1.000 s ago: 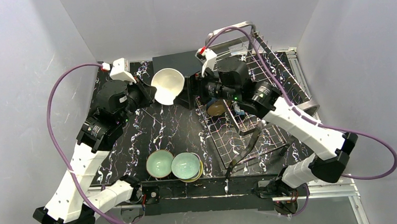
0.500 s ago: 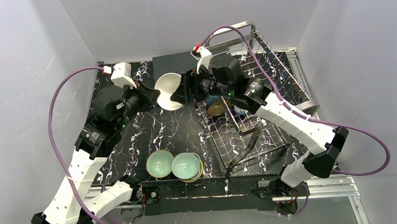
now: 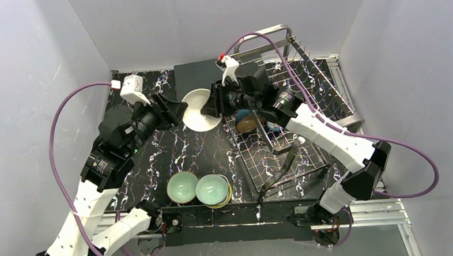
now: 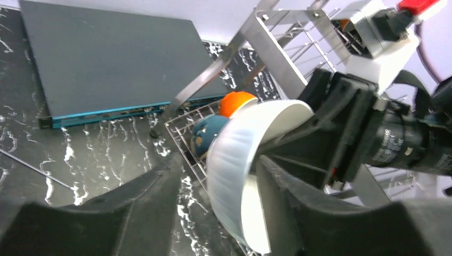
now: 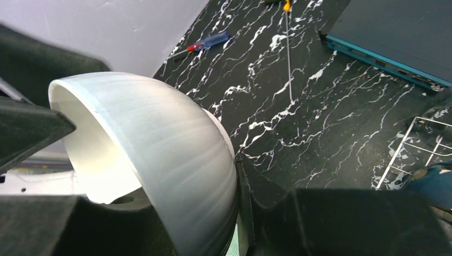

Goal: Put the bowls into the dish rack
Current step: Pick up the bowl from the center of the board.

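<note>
Right pincer (image 3: 214, 103) now clamps the white bowl (image 3: 201, 109) that the left pincer (image 3: 177, 109) held before and has since loosened, jaws apart. The bowl hangs above open worktop (image 3: 195, 152), just beside the dish rack (image 3: 254, 161) at its left edge.

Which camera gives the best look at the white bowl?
Top external: the white bowl shows nearly whole, rim and inside, beside the dish rack. The left wrist view shows its ribbed outside nearly edge-on. The right wrist view shows its outer wall, some rim and part of the inside, very close.
</note>
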`<state>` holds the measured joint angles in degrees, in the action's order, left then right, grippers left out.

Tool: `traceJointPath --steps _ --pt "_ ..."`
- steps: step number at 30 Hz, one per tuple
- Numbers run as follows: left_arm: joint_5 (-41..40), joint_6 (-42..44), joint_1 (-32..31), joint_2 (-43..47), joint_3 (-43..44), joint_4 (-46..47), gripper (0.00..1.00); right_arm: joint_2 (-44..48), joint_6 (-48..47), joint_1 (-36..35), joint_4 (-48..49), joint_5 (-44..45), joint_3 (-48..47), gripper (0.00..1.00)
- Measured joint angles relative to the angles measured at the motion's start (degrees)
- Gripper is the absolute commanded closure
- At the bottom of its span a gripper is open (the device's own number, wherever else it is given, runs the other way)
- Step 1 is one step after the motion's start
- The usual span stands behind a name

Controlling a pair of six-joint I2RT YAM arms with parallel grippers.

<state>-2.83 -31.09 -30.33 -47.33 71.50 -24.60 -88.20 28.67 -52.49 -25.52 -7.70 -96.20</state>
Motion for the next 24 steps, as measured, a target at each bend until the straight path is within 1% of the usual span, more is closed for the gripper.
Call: traceJointPath --steps 1,2,4,5,7,14,19,24 --pt "-0.2 0.07 0.2 0.22 -0.24 0.09 0.31 0.0 -0.07 -0.15 -0.33 -0.26 0.02 0.95" --pt "-0.59 -0.35 0.42 0.59 -0.61 0.2 0.25 0.04 -0.13 -0.26 -0.61 -0.74 0.02 0.99" --pt "-0.81 -1.11 0.57 1.29 -1.4 0.17 0.13 0.11 -0.15 -0.5 -0.5 -1.53 0.0 0.99" --pt "-0.81 -1.53 0.59 1.7 -1.77 0.02 0.08 0.11 -0.15 -0.57 -0.44 -1.88 0.0 0.99" --pt "-0.79 -2.34 0.59 2.69 -2.49 -0.13 0.03 0.11 -0.15 -0.59 -0.46 -2.45 0.02 0.99" --pt "2.34 -5.49 0.59 7.43 -4.63 -1.53 0.02 0.37 -0.61 -0.5 1.51 -5.7 0.87 0.99" --pt "7.41 -7.65 0.59 10.34 -5.53 -3.08 0.02 1.51 -1.77 -0.5 3.98 -9.81 2.95 0.99" --pt "14.27 -8.87 0.59 11.82 -6.34 -3.76 0.02 3.58 -3.02 -0.5 7.91 -14.73 5.29 0.99"
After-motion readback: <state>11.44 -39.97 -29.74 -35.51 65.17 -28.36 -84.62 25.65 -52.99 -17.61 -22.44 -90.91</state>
